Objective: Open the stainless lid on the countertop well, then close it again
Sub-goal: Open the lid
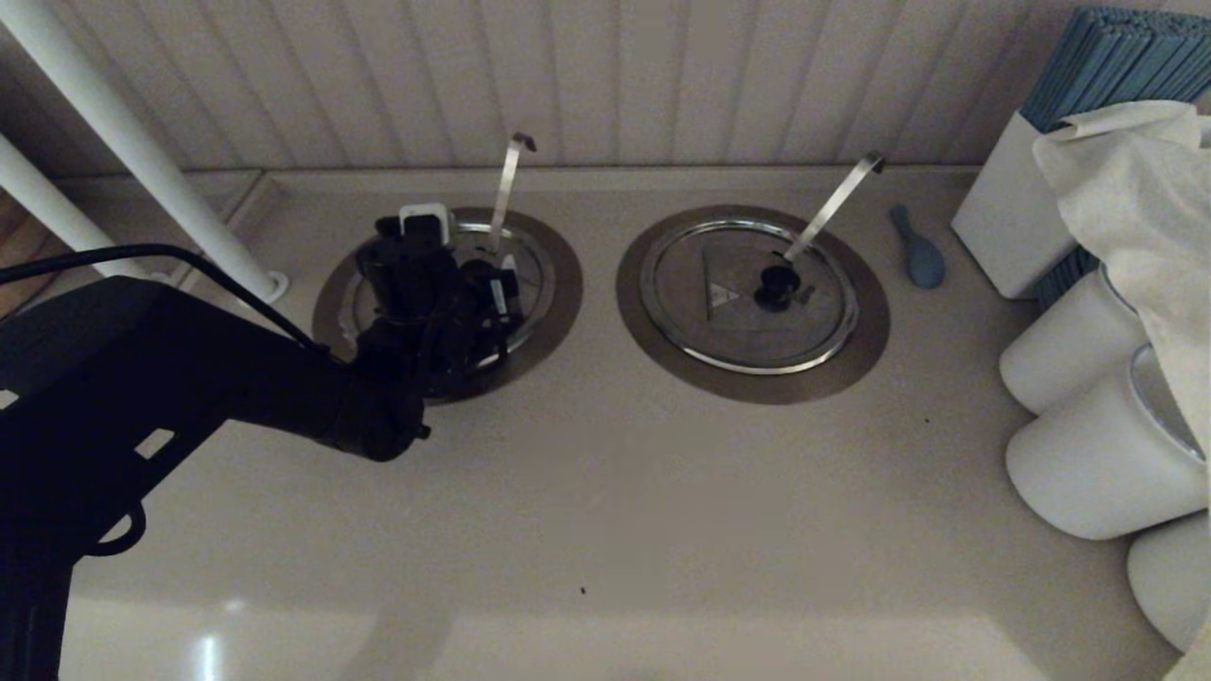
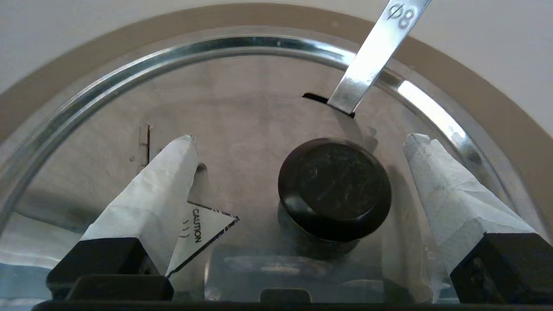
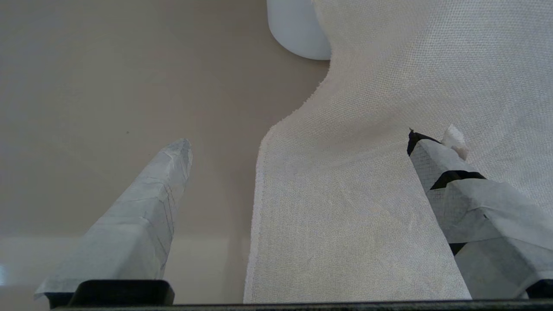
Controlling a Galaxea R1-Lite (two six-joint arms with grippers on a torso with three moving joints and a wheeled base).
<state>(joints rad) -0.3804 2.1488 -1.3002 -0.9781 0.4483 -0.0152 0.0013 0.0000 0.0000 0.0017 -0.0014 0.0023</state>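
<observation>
Lid [image 2: 242, 142] sits flat in its well [image 1: 558, 284], near the counter's [image 1: 605, 492] back edge toward the left corner, its shiny rim seated inside the bronze-grey collar. My left gripper [image 2: 298, 142] hangs right over it with the jaws spread wide; the taped fingers [image 2: 151, 203] stand on either side of the black knob [image 2: 335, 188] and neither touches it. The knob lies closer to one finger than to the other. A ladle handle [image 1: 506, 184] rises nearly upright through a slot in the lid just behind the knob, so the ladle's bowl is down in the well, hidden under the steel. A small caution triangle [image 2: 201, 235] shows on the lid beside one fingertip.

Farther right along the same back edge is the twin well, closed by its own lid [image 1: 747, 298], with a steeply slanted handle [image 1: 833, 208] poking out. A blue spoon [image 1: 916, 248] lies flat on the counter just beyond its collar. White canisters [image 1: 1088, 463] crowd the right edge, and a white cloth [image 3: 389, 172] is draped over them; what they hold I cannot tell.

My right gripper [image 3: 298, 142] hovers over the cloth and bare counter near that right edge, jaws open and holding nothing.
</observation>
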